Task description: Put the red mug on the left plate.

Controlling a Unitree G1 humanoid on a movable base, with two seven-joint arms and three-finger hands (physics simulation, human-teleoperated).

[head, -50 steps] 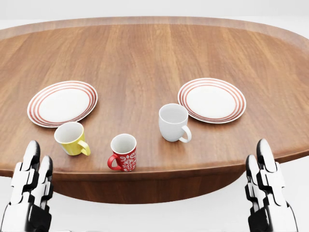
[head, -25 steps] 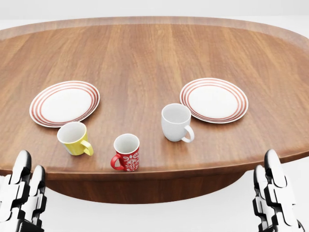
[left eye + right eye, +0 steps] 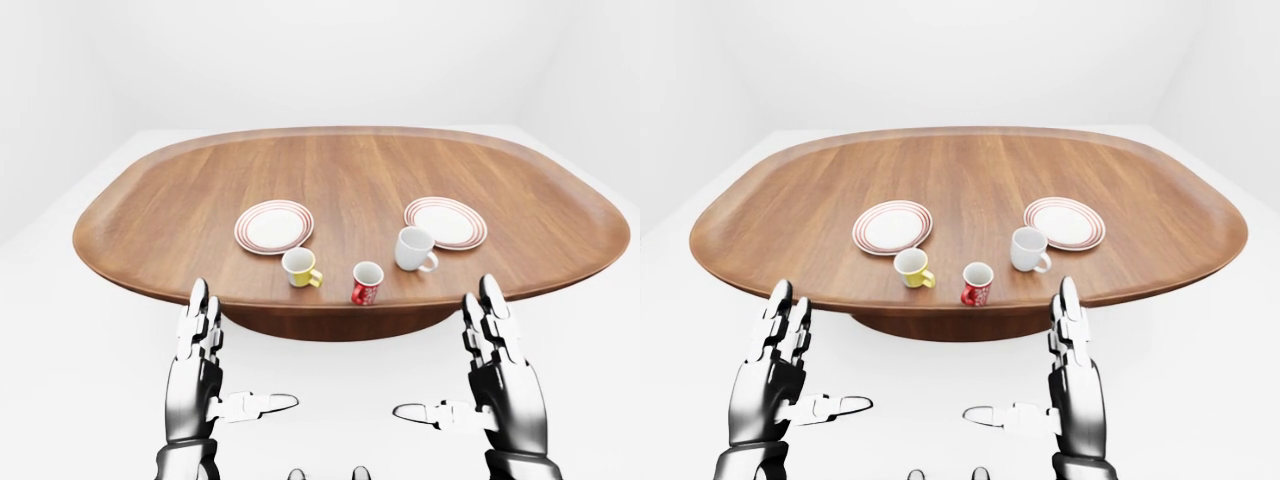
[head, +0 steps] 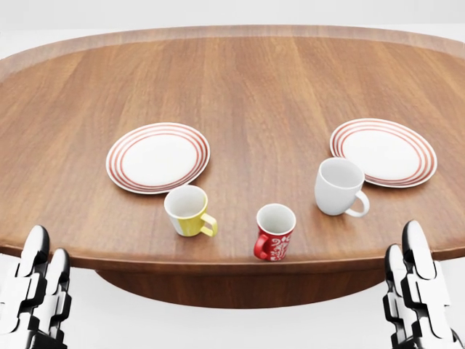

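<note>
Oval wooden desk (image 4: 240, 80), bearing five pieces of crockery. Red mug (image 4: 275, 232): small, upright, empty, white inside, red outside with a white pattern; stands near the desk's lower edge in the head view, slightly right of centre, its handle turned toward the lower left. Yellow mug (image 4: 188, 211): upright, just to the left of the red one, apart from it, handle toward the right. White mug (image 4: 338, 187): upright, larger, up and to the right of the red mug, handle toward the lower right. Left plate (image 4: 158, 157): white with red rings, bare, lying flat up and to the left, beyond the yellow mug; this is the destination. Right plate (image 4: 383, 152): matching, bare, beside the white mug. Left hand (image 3: 200, 372) and right hand (image 3: 505, 378): both held below the desk's near edge, fingers extended and spread, thumbs pointing inward, holding nothing and touching nothing. Handling, judged: the red mug looks like glazed ceramic, so rigid, light for its size, smooth enough to slip, and liable to chip or topple if knocked. Best hold is probably round the body from the side away from the handle, fingers against thumb below the rim; the right hand lies nearer. The carry to the left plate passes close to the yellow mug, so a lift clear of it seems advisable.
</note>
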